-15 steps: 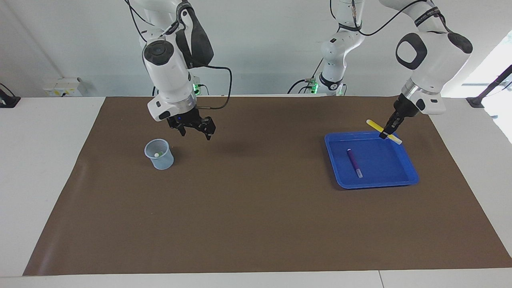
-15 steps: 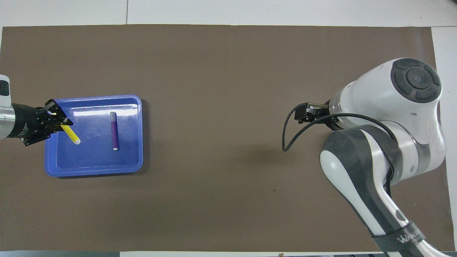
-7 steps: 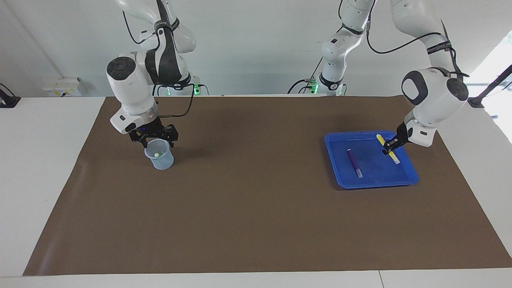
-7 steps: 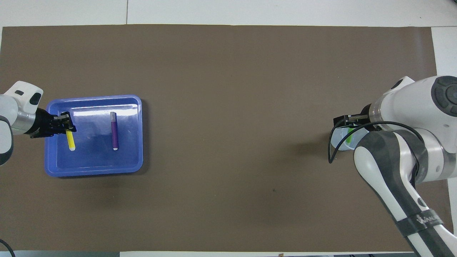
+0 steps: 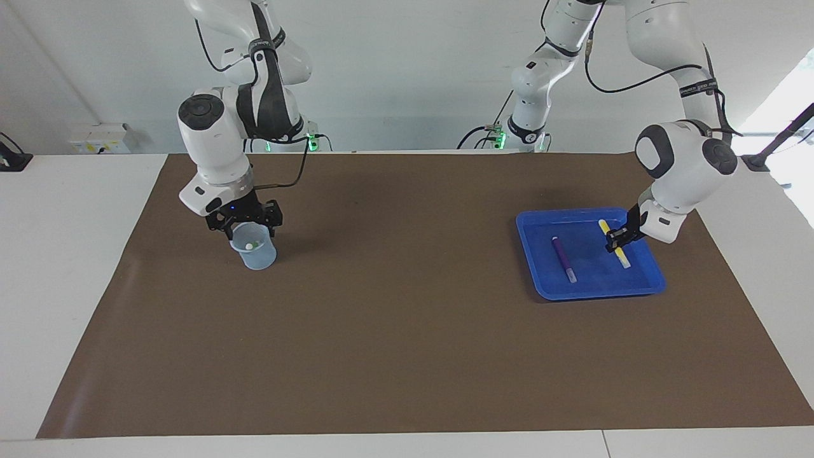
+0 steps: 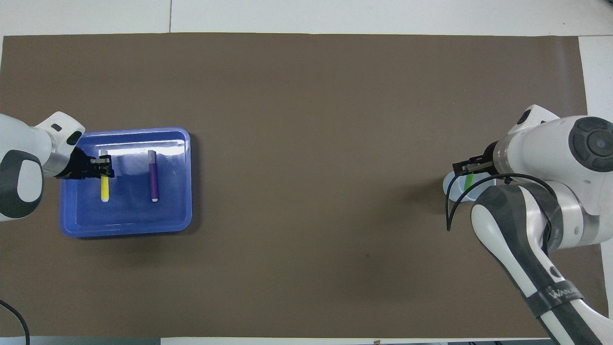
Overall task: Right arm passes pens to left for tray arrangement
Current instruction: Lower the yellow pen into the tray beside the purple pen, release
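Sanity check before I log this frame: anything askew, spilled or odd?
Nothing stands out. The yellow pen and purple pen lie roughly parallel in the tray; the cup stands upright, the green pen inside.

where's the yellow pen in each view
Facing view: the yellow pen lies in the blue tray, beside the purple pen, on the left arm's side, with the left gripper on it.
Overhead view: the yellow pen is at the left of the tray, again at the left gripper.
Shared landmark: the purple pen, parallel beside it.
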Controlling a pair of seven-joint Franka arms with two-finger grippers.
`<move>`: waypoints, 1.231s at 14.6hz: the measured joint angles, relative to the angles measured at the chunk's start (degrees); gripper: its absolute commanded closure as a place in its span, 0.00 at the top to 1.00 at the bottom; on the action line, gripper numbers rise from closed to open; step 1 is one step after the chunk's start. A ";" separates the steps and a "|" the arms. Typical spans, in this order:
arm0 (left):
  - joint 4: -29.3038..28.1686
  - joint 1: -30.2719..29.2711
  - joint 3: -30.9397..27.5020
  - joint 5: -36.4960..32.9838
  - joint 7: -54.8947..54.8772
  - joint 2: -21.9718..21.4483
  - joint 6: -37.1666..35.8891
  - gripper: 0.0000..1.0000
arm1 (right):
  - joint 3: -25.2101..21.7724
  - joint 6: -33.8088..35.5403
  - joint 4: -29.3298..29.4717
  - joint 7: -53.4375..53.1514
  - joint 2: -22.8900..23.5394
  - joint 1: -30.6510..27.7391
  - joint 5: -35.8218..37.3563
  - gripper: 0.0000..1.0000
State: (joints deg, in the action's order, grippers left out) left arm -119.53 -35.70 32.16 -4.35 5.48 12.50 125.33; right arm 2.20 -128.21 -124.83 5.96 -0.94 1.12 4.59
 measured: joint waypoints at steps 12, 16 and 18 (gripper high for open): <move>-1.59 1.23 0.03 -0.87 -0.11 1.01 2.17 1.00 | -1.59 -4.70 -3.22 2.96 -0.09 -0.01 0.01 0.47; -1.73 1.24 0.02 -0.91 -0.11 1.01 2.40 1.00 | -1.44 -5.08 -3.24 2.96 -0.14 0.05 0.01 0.48; -1.73 1.24 0.02 -0.91 -0.11 1.00 2.44 1.00 | -1.34 -5.15 -3.25 2.96 -0.16 0.09 0.01 0.47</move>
State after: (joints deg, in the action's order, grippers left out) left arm -121.27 -34.46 32.18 -5.26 5.37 13.50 127.77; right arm 0.86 -133.36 -128.08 8.92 -1.09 1.21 4.60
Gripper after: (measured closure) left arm 0.000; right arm 0.520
